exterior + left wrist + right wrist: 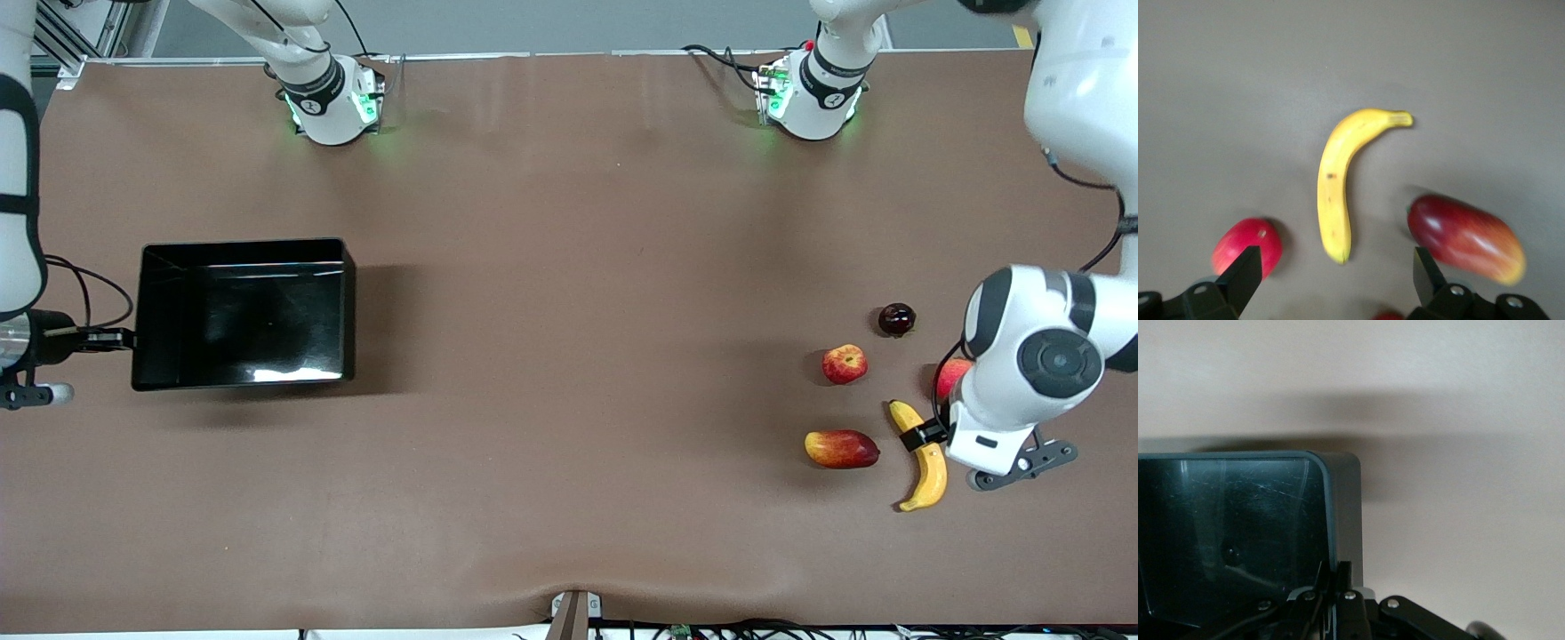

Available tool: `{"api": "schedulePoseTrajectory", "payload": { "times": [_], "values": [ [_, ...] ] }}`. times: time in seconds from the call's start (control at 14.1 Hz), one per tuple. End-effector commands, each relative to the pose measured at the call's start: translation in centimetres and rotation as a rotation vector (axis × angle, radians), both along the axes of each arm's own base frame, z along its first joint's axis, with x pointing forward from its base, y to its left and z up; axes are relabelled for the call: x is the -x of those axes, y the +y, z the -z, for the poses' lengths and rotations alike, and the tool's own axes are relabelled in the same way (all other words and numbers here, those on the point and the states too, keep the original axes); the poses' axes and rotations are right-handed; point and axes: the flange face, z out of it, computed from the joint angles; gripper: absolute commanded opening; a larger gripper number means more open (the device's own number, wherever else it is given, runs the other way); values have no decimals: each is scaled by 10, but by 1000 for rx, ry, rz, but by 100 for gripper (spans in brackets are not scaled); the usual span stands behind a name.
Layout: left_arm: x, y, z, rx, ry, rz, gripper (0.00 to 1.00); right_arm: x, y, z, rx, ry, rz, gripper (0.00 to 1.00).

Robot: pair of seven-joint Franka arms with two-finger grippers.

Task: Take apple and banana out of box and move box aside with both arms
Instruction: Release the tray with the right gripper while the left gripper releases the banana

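Left gripper [1331, 280] hangs spread wide over the banana [925, 458], which lies on the table [569, 356] beside the apple [844, 364] at the left arm's end. Right gripper [124, 338] is clamped on the empty box's [240, 311] wall. Fruit looks unloaded; next the right arm should set the box down.

The left gripper [1331, 277] hangs high over the banana [925, 458], fingers spread wide. The right gripper [1335, 583] is clamped on the box [240, 313] wall.
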Motion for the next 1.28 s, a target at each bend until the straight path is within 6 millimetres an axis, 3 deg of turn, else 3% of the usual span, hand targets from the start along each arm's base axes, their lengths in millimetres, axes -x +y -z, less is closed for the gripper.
{"api": "schedulePoseTrajectory", "payload": {
  "times": [0.0,0.14,0.28,0.43,0.71,0.78,0.85,0.92,1.07,1.14,1.21],
  "values": [
    [22,-16,-60,-43,11,44,100,16,-12,29,-7,-22,-8,0],
    [38,-22,-104,11,34,63,100,26,-27,57,-22,-27,-25,0],
    [53,4,-139,133,47,41,100,29,-33,61,-43,-36,7,0],
    [65,14,-167,138,49,119,100,34,-36,67,-74,-38,44,0],
    [93,8,-215,140,54,171,100,42,-48,78,-82,-53,88,0],
    [98,7,-227,134,43,203,100,42,-48,79,-82,-51,87,18],
    [101,12,-233,141,37,215,100,43,-47,80,-87,-44,83,95],
    [104,12,-245,140,21,232,100,42,-45,79,-91,-38,68,100],
    [118,10,-262,170,11,228,100,41,-50,71,-109,-45,24,100],
    [124,2,-265,183,12,236,100,41,-48,71,-125,-39,-21,100],
    [128,6,-268,183,21,231,100,37,-48,68,-119,-52,-52,100]
  ]
}}
